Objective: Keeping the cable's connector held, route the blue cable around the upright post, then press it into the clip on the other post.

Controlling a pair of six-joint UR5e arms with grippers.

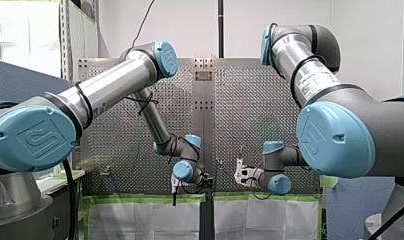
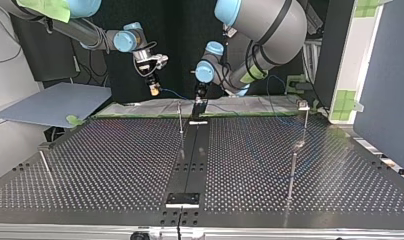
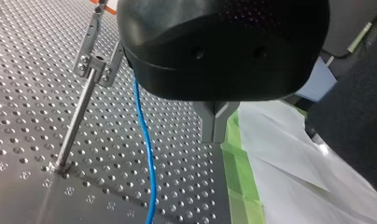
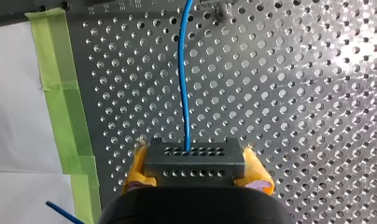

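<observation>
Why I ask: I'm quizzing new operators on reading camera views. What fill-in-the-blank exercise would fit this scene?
1. My right gripper is shut on the dark, hole-dotted ___.
2. The cable running from it across the perforated table is ___.
3. The gripper's pads are ___.
4. The tape along the table's edge is ___.
Missing words: connector; blue; yellow; green.
</observation>
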